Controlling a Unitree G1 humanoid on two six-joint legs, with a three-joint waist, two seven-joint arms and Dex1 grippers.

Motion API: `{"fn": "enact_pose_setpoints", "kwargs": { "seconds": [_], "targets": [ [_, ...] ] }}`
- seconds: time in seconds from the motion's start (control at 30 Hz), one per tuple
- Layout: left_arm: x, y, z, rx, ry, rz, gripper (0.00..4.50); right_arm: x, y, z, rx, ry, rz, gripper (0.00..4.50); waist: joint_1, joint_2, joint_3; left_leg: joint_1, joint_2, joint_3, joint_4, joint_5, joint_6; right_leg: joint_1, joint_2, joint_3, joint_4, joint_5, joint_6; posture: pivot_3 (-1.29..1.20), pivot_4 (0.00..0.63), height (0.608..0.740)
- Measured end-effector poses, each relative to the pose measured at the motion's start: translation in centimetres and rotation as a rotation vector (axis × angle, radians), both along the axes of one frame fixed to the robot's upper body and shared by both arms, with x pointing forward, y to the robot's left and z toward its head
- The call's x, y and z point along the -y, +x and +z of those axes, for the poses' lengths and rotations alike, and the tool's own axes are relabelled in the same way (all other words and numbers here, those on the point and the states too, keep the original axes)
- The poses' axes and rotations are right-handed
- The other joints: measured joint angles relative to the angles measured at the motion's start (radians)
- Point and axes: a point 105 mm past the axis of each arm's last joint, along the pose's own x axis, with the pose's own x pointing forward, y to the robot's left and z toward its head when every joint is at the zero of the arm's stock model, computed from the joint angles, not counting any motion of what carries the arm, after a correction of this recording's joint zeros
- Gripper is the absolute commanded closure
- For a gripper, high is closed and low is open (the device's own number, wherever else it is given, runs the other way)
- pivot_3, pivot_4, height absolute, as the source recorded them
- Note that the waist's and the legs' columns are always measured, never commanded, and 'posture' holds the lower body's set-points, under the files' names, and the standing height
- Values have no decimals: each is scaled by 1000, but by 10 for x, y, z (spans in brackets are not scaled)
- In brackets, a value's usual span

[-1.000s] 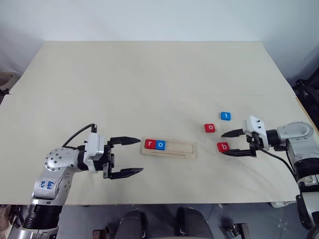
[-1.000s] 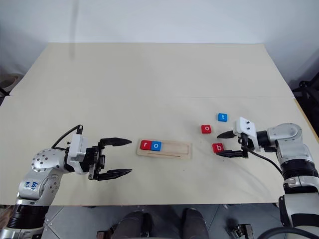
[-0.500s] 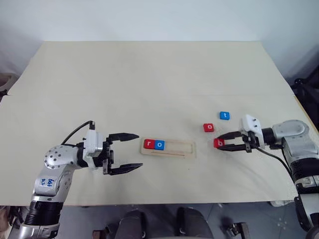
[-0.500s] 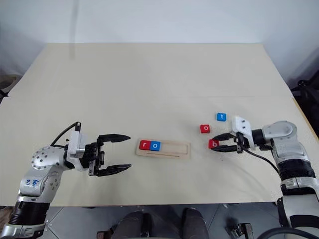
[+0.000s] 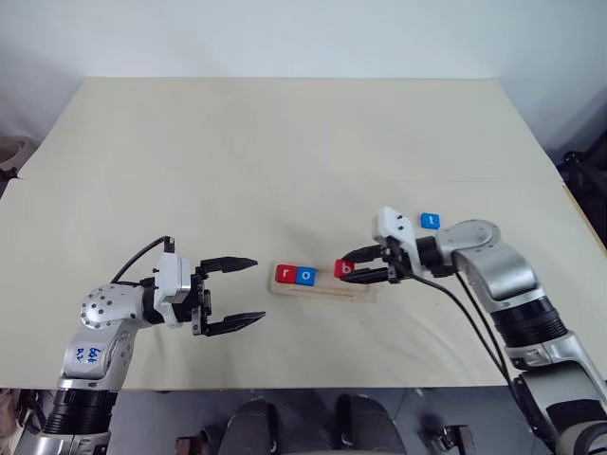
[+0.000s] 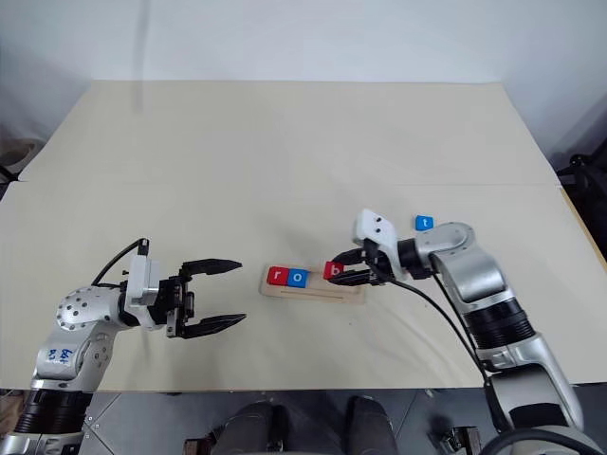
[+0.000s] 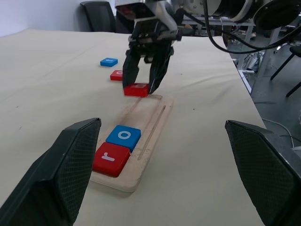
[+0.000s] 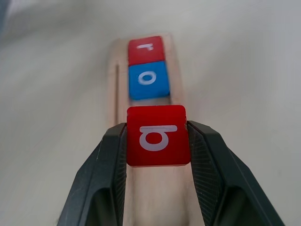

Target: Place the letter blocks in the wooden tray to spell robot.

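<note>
red "b" block, white letter, rounded corners

Five letter blocks are in sight: three red and two blue. One red block sits pinched between the right gripper's two fingers. Two blocks, a red "r" and a blue "o", lie ahead of those fingers in the one wooden tray. A red block and a blue "t" lie behind the fingers on the desk.
</note>
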Motion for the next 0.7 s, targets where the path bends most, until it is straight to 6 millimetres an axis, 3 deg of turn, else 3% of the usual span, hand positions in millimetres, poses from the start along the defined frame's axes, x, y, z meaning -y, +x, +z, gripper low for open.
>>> {"fn": "enact_pose_setpoints", "kwargs": {
  "seconds": [0.47,0.7],
  "targets": [
    [-3,0,-6,-23,-11,58,0,-23,3,-5,25,0,22,3024,-1,0,0,0,0,0,0,0,0,0,0,0,0,0,0,0,150,740],
    [-3,1,-5,-21,-13,67,0,-23,2,-7,25,-10,29,654,-1,0,0,0,0,0,0,0,0,0,0,0,0,0,0,0,150,740]
  ]
}}
